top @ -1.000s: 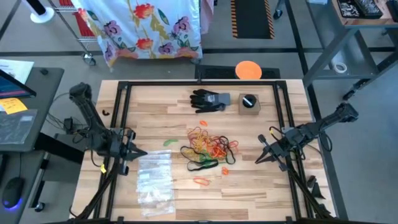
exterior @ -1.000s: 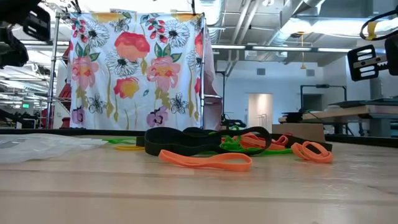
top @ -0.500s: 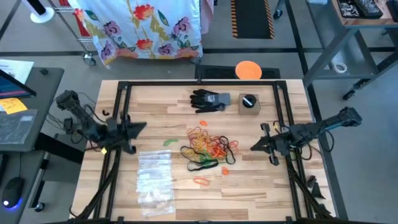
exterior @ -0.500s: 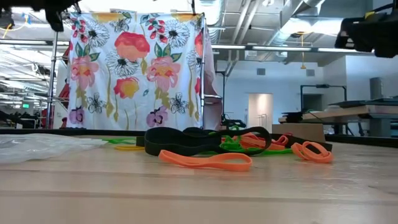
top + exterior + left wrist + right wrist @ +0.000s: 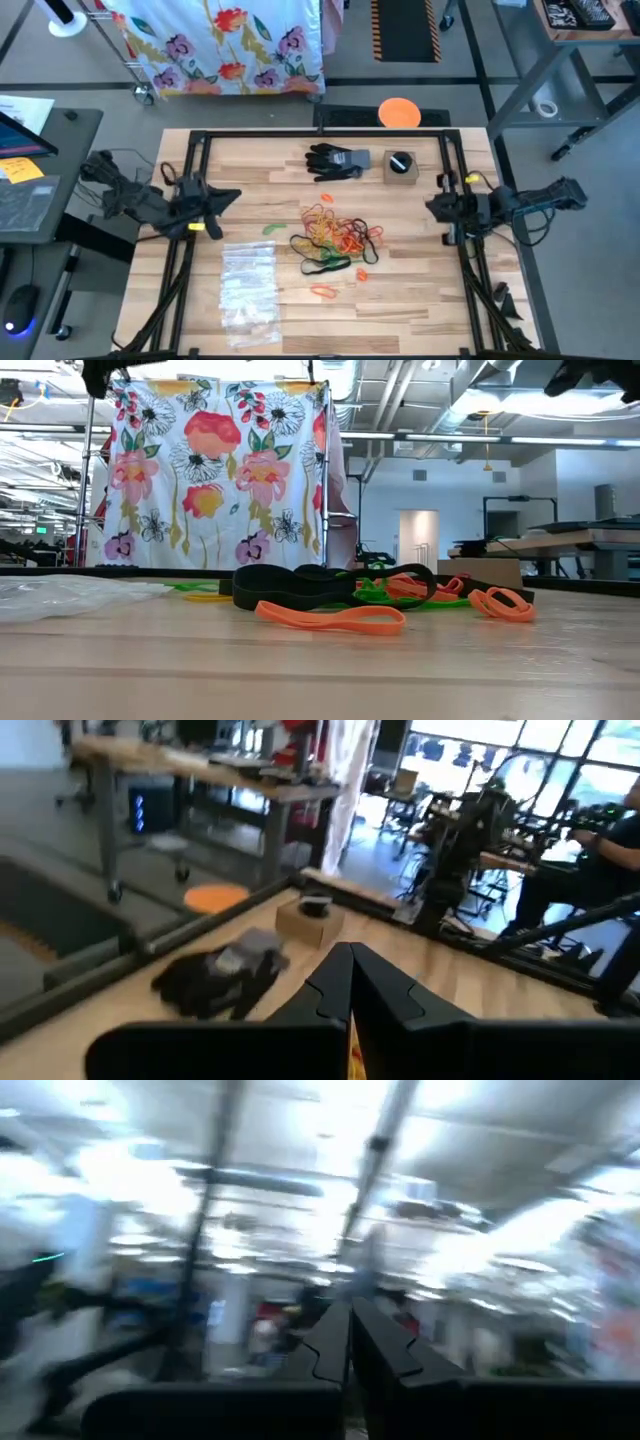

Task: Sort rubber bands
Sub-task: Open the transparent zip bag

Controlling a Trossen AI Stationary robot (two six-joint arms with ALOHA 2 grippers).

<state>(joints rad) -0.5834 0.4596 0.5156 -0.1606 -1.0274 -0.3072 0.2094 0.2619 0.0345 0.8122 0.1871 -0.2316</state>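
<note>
High view: a tangled pile of rubber bands, too many to count, lies mid-bench, with one green band and a few orange bands apart from it. One black glove and one small box sit near the far edge, clear bags toward the left. Left gripper and right gripper hover at opposite edges, jaws closed, empty.

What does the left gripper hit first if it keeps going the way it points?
Probably nothing on the table: the shut left gripper aims across it, passing between the black glove and the rubber bands; height is unclear.
</note>
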